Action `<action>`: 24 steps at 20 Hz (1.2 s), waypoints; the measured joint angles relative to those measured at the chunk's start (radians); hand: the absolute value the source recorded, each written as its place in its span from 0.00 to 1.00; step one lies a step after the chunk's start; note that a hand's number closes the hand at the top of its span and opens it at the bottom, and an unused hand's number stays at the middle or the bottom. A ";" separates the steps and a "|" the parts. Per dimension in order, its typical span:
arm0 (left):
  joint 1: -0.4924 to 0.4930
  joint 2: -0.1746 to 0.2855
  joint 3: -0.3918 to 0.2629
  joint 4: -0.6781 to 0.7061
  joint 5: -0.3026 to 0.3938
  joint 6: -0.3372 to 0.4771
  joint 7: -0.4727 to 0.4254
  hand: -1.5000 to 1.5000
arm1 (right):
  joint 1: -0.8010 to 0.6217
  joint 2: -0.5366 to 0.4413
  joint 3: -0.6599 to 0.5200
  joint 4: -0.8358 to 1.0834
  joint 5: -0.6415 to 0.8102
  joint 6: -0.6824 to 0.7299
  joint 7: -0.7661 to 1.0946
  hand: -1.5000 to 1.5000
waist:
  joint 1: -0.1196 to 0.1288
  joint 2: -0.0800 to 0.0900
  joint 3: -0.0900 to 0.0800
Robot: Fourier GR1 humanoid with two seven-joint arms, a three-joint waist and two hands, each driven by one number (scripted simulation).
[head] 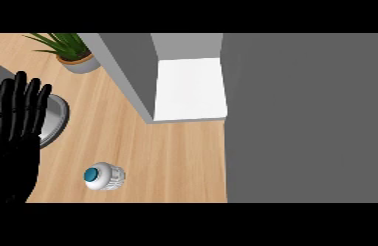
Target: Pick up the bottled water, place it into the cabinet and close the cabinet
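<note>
- Counter (173, 160): pale wood top, grain running away from the robot; it carries everything listed below.
- Bottle (103, 177): clear ribbed body with a teal cap, seen almost from straight above. It stands upright on the counter in the near left part, alone, with nothing touching it. It is outside the cabinet and well apart from its opening.
- Left hand (16, 145): black, at the view's left edge, raised with fingers (25, 100) straight, slightly spread and pointing away from the robot. It holds nothing. It is near the bottle, to the bottle's left, with bare wood between them.
- Cabinet (122, 72): grey walls, standing open at the far middle of the counter, with a white inner floor (190, 87) on view.
- Grey panel (299, 120): a plain, flat panel filling the right side, its left edge meeting the cabinet's white floor. Whether it is the door cannot be told.
- Plant (65, 44): green spiky leaves in a grey pot, far left corner, just beside the cabinet's left wall.
- Object (59, 117): a round grey rim, partly hidden behind the left hand. What it is cannot be told.
</note>
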 measured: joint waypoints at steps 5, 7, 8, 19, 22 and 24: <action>0.050 0.036 -0.086 -0.068 0.123 -0.161 -0.014 0.00 | 0.074 -0.003 0.012 -0.053 -0.011 0.022 0.017 0.00 | 0.030 0.003 -0.012; 0.092 0.045 -0.159 -0.083 0.193 -0.236 0.011 0.00 | 0.105 0.003 0.046 -0.062 -0.034 0.048 0.035 0.00 | 0.034 0.003 -0.014; 0.121 0.046 -0.196 -0.082 0.231 -0.264 0.033 0.00 | 0.118 0.004 0.064 -0.065 -0.059 0.067 0.054 0.00 | 0.036 0.004 -0.015; 0.447 0.203 -0.243 -0.260 0.505 -0.412 0.214 0.00 | 0.333 -0.049 0.069 -0.285 -0.272 0.181 0.205 0.00 | 0.051 0.001 -0.016; 0.513 0.228 -0.234 -0.265 0.516 -0.441 0.204 0.00 | 0.366 -0.062 0.041 -0.289 -0.277 0.209 0.196 0.00 | 0.053 0.001 -0.016; 0.546 0.236 -0.235 -0.267 0.521 -0.452 0.196 0.00 | 0.369 -0.067 0.028 -0.291 -0.281 0.218 0.198 0.00 | 0.055 0.001 -0.016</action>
